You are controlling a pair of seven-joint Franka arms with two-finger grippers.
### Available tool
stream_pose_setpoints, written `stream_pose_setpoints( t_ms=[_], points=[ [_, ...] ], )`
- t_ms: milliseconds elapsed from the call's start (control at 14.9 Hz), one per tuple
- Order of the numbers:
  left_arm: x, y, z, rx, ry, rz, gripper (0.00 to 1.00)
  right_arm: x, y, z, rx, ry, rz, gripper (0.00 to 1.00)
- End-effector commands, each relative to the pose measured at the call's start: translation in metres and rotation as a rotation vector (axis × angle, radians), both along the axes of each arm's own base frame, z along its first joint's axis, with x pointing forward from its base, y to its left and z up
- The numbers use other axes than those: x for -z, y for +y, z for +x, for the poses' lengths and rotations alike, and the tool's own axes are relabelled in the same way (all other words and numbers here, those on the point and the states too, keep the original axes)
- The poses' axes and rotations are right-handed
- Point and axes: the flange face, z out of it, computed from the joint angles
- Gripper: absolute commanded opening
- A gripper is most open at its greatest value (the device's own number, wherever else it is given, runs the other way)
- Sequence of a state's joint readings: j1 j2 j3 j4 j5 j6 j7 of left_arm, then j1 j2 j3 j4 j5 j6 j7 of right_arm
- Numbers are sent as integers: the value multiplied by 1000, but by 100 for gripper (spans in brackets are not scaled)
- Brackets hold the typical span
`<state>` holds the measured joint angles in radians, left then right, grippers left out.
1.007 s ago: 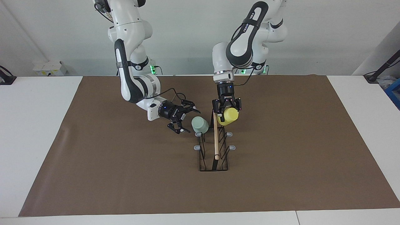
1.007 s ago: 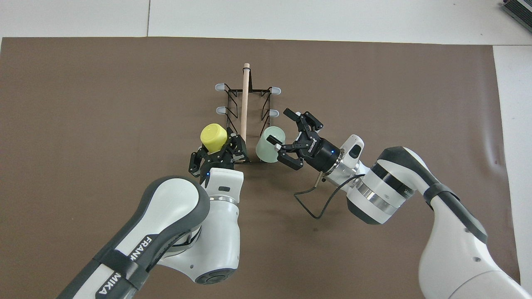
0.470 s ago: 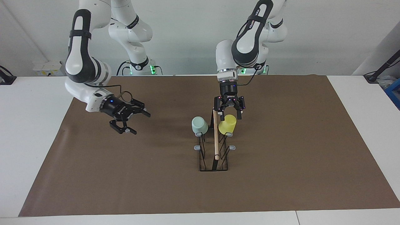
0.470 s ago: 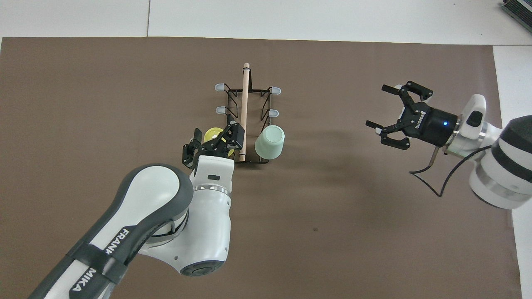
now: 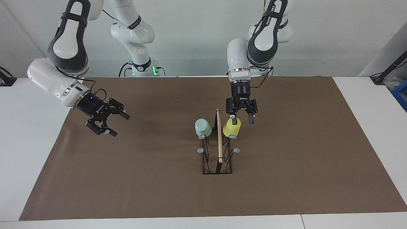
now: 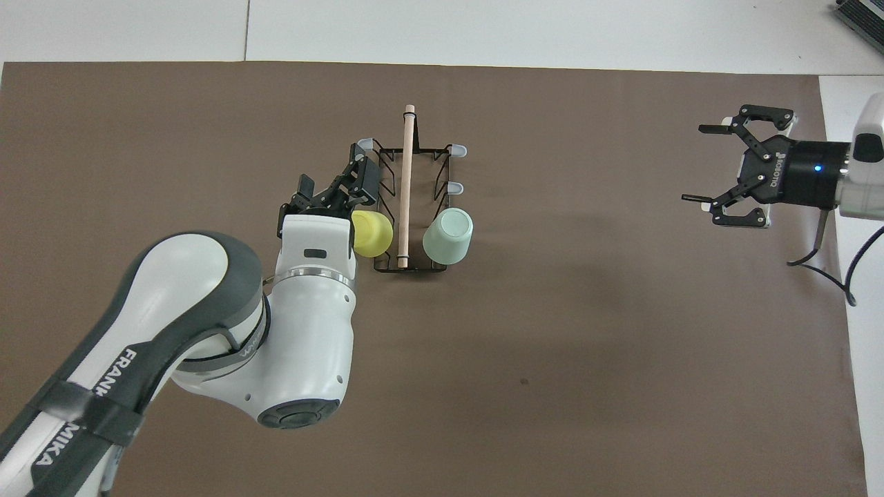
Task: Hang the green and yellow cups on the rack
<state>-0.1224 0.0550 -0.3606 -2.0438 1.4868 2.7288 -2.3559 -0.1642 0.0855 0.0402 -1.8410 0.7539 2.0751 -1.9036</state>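
Observation:
The black wire rack with a wooden rod on top stands mid-table, and it also shows in the overhead view. The mint green cup hangs mouth-down on the rack's peg nearest the robots on the right arm's side. The yellow cup hangs on the matching peg on the left arm's side. My left gripper is open just above the yellow cup and holds nothing. My right gripper is open and empty, in the air over the mat's right-arm end.
A brown mat covers the table. Grey-tipped pegs farther along the rack carry nothing. A blue box edge shows at the left arm's end of the table.
The left gripper set the yellow cup on its peg, opened and lifted off it. The right gripper left the green cup and swung away toward its own end of the table.

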Motion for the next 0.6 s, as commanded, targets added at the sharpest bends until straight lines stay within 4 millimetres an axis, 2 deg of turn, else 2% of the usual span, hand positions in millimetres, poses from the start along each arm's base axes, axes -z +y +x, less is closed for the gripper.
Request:
stream_pose_setpoints(
  t_ms=[0, 134, 269, 403, 537],
  points=[
    [-25, -1, 41, -84, 26, -104, 100, -21, 27, 2, 74, 74, -139, 100],
    [-37, 2, 57, -136, 65, -126, 100, -22, 53, 6, 170, 107, -214, 100],
    [-45, 5, 63, -120, 95, -108, 100, -20, 84, 6, 289, 164, -297, 100],
    [-56, 21, 77, -113, 109, -79, 100, -20, 102, 4, 499, 228, -343, 100],
    [-62, 37, 90, -104, 139, -52, 100, -23, 109, 5, 705, 253, -356, 100]
  ],
)
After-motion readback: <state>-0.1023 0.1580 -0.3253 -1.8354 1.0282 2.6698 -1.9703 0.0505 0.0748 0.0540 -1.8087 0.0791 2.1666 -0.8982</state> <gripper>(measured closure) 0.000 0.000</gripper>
